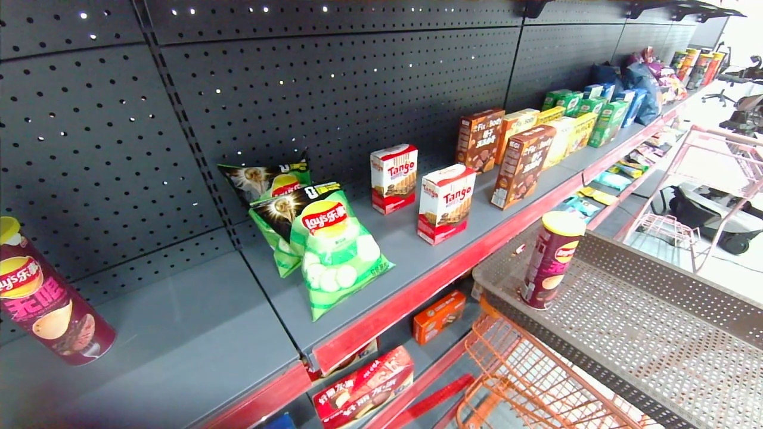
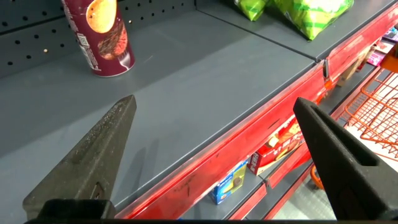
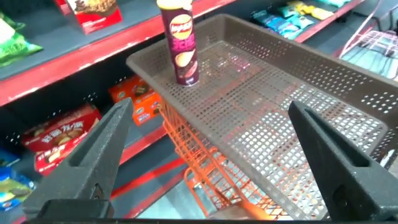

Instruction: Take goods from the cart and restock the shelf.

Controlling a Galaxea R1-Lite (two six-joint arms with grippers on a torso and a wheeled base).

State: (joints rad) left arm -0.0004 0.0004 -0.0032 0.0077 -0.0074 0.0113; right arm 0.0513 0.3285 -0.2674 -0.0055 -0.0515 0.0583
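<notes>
One can (image 1: 50, 298) shelved, second can (image 1: 548, 259) sitting in the cart (image 1: 656, 310)
You're holding left gripper (image 2: 214, 102) and right gripper (image 3: 210, 104) wide open, empty

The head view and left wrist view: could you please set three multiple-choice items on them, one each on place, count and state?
1. Where does the right-hand maroon cylindrical chip can stand? A) on the grey perforated metal cart tray B) in an orange wire basket C) on the floor
2. How many red-and-white cardboard wafer boxes stand on the grey metal shelf board? A) one B) two C) four
3. How is the left tool? A) shut on a can B) open and empty C) shut on a bag
Answers: 1 A, its base rests on the tray; 2 B, two such boxes stand there; 3 B, its fingers stand apart, holding nothing.
</notes>
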